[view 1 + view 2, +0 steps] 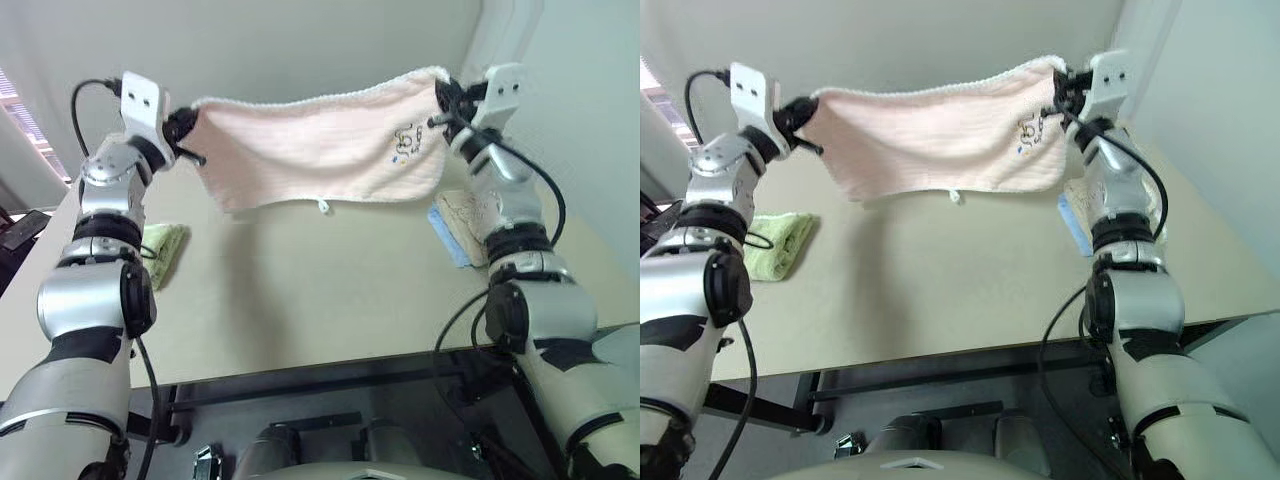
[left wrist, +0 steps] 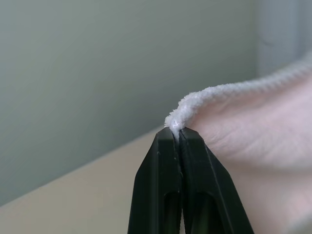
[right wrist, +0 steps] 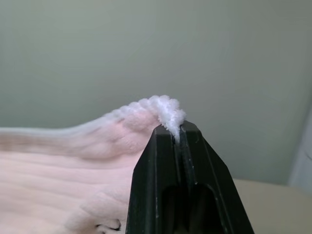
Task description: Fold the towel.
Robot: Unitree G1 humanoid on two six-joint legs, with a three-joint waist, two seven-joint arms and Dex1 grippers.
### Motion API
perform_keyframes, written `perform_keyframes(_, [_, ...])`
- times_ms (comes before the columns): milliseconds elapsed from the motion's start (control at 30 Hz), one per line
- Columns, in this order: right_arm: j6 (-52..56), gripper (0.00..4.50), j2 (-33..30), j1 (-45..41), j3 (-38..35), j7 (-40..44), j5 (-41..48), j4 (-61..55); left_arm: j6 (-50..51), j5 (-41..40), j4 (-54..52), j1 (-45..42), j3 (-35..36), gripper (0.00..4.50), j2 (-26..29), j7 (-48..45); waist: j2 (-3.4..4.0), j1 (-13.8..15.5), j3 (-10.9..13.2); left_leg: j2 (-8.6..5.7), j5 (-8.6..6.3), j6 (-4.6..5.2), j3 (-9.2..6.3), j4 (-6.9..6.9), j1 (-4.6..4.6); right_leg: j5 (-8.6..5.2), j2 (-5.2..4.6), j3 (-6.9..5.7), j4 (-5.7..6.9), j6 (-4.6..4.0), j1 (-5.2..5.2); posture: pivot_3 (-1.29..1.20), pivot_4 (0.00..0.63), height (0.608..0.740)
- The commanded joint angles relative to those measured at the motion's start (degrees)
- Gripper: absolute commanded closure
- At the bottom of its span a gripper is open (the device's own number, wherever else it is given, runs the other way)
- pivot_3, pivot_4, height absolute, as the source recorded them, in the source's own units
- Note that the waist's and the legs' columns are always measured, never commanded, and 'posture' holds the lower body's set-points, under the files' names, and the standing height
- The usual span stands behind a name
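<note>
Towel (image 1: 315, 150) hangs between left tool (image 1: 185, 128) and right tool (image 1: 447, 102).

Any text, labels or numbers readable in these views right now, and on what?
No readable text anywhere.
Towel: small dark embroidered motif near the right gripper; a picture or letters, too small to tell.
Beige towel on the table: faint marking, unreadable.

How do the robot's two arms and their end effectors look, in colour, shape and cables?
Both arms are made of rounded silver-grey segments with black joints. A black cable loops along the left arm and another along the right arm. A white bracket sits at each wrist. The left end effector and the right end effector each have two black, tapered fingers.
</note>
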Motion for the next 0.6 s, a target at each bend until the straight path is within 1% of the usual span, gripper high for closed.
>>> perform_keyframes(33, [1.63, 4.5, -0.91, 7.31, -1.49, 4.66, 4.8, -13.74, -2.28, -3.35, -4.99, 4.53, 1.82, 4.47, 3.52, -9.99, 0.0, -0.54, 0.0, 0.0, 0.01, 0.0, -0.03, 0.03, -0.01, 0.0, 0.01, 0.0, 0.05, 0.0, 0.0, 0.0, 0.0, 0.74])
perform_keyframes(133, [6.16, 4.5, -1.99, 16.74, -1.19, 8.32, 8.42, -26.37, -1.27, -6.23, -10.39, 10.75, 2.95, 4.47, 5.67, -16.89, 0.01, -0.9, 0.01, 0.07, 0.01, 0.01, -0.09, 0.2, -0.04, 0.0, 0.01, 0.0, 0.21, 0.0, -0.01, 0.0, 0.0, 0.74])
perform_keyframes(233, [10.64, 4.5, -3.61, 25.5, -1.58, 11.09, 11.94, -36.64, 3.96, -10.79, -19.35, 17.15, 5.52, 4.47, 7.81, -20.61, 0.0, -0.93, 0.01, 0.14, 0.01, 0.01, -0.13, 0.35, 0.02, 0.01, 0.01, 0.0, 0.33, 0.01, 0.07, 0.0, 0.0, 0.74])
perform_keyframes(300, [11.25, 4.5, -4.42, 29.96, -2.11, 11.89, 12.58, -39.78, 9.41, -13.77, -28.2, 23.39, 6.61, 4.47, 9.43, -22.51, -0.01, -0.96, 0.0, 0.19, 0.01, 0.0, -0.12, 0.37, 0.12, 0.01, 0.03, 0.01, 0.34, 0.0, 0.15, 0.0, 0.0, 0.74])
perform_keyframes(433, [13.53, 4.5, -6.06, 36.11, -1.05, 14.1, 12.73, -44.68, 17.51, -17.26, -43.53, 34.84, 7.28, 4.47, 11.46, -23.25, 0.05, -0.47, 0.03, 0.23, -0.01, -0.02, -0.09, 0.29, 0.72, -0.08, 0.03, 0.03, 0.29, -0.12, 0.74, 0.0, 0.0, 0.74])
perform_keyframes(500, [13.48, 4.5, -6.16, 38.3, -1.01, 15.46, 13.18, -46.2, 20.53, -18.5, -49.16, 39.23, 7.79, 4.47, 12.11, -22.82, 0.06, 0.2, 0.04, 0.29, -0.04, -0.05, -0.11, 0.29, 0.93, -0.16, 0.04, 0.02, 0.14, -0.26, 1.01, 0.0, 0.0, 0.74])
perform_keyframes(600, [14.41, 4.5, -6.81, 41.46, -0.75, 16.87, 13.59, -48.64, 24.55, -20.05, -56.59, 45.92, 9.09, 4.47, 13.41, -22.71, 0.06, 0.97, 0.04, 0.35, -0.12, -0.19, -0.13, 0.32, 0.91, -0.17, 0.07, 0.02, -0.02, -0.41, 1.08, 0.0, 0.0, 0.74])
